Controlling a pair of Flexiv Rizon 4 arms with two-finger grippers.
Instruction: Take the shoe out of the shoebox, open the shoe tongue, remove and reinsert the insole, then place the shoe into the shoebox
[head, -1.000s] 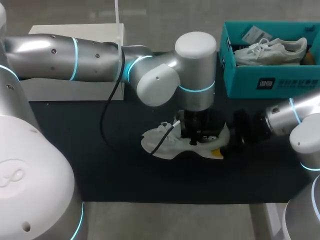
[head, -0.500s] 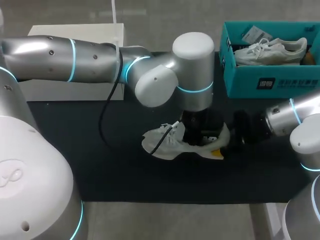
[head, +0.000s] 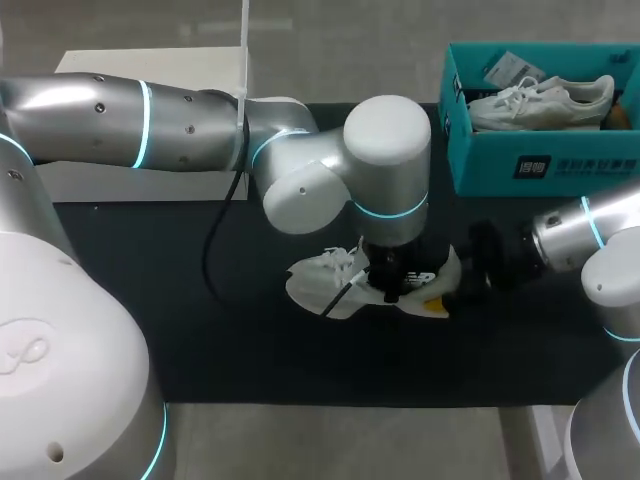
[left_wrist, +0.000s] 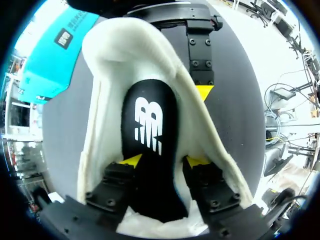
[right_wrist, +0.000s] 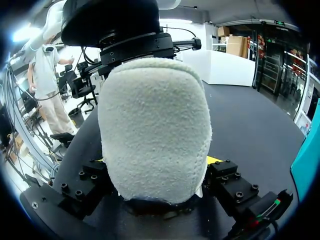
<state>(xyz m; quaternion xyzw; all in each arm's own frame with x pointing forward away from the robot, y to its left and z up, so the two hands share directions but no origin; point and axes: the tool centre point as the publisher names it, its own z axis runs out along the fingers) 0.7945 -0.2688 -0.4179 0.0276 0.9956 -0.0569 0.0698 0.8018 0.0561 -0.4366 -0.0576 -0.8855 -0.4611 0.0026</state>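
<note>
A white shoe (head: 325, 280) lies on the black mat (head: 250, 340), toe to the left. My left gripper (head: 395, 285) points straight down into its opening. In the left wrist view the left gripper (left_wrist: 164, 161) is open, its yellow tips on either side of the black insole (left_wrist: 148, 120), which lies flat inside the shoe (left_wrist: 107, 75). My right gripper (head: 450, 285) is at the heel. In the right wrist view the right gripper (right_wrist: 157, 161) is shut on the fuzzy white heel (right_wrist: 155, 125), with a finger against each side. One right finger (left_wrist: 200, 55) runs along the shoe's outside.
The teal shoebox (head: 545, 165) stands at the back right with a second white shoe (head: 540, 100) inside. A white block (head: 100, 180) sits at the back left, behind my left arm. A black cable (head: 215, 240) hangs from the left arm down to the shoe.
My left wrist has shifted slightly toward the front. The shoe's toe has nudged a little. The right arm has stayed put.
</note>
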